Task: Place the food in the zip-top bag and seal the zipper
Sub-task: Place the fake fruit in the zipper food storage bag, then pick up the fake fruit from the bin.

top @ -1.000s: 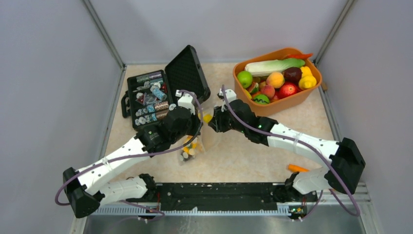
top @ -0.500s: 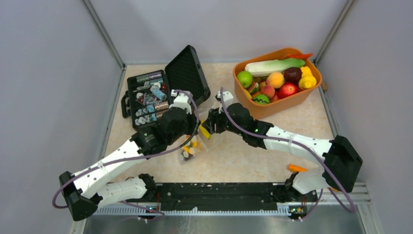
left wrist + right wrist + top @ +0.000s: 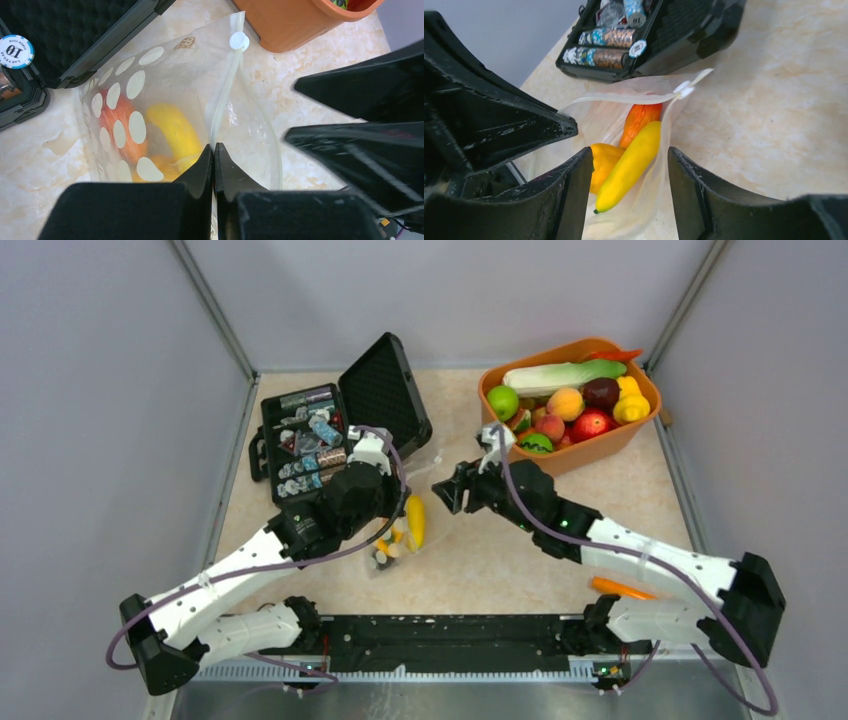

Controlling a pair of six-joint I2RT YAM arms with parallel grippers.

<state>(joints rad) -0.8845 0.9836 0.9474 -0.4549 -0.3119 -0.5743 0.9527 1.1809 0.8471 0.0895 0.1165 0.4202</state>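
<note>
The polka-dot zip-top bag (image 3: 398,540) hangs from my left gripper, its mouth held open. My left gripper (image 3: 392,506) is shut on the bag's zipper edge (image 3: 225,95), close to the white slider (image 3: 239,40). Inside the bag lie a long yellow fruit (image 3: 634,162), a yellow-orange pepper (image 3: 604,161) and an orange piece (image 3: 640,119). The yellow fruit also shows in the top view (image 3: 415,521). My right gripper (image 3: 447,490) is open and empty, just right of the bag's mouth. In the right wrist view its jaws (image 3: 629,152) stand wide apart over the bag.
The orange tub (image 3: 580,454) with several more toy fruits stands at the back right. The open black case (image 3: 385,390) with chips stands at the back left, close to the bag. An orange carrot-like piece (image 3: 620,587) lies near the right arm's base.
My right gripper carried the yellow fruit to the bag's mouth, let it go into the bag and moved up a little. My left gripper kept hold of the bag's edge.
</note>
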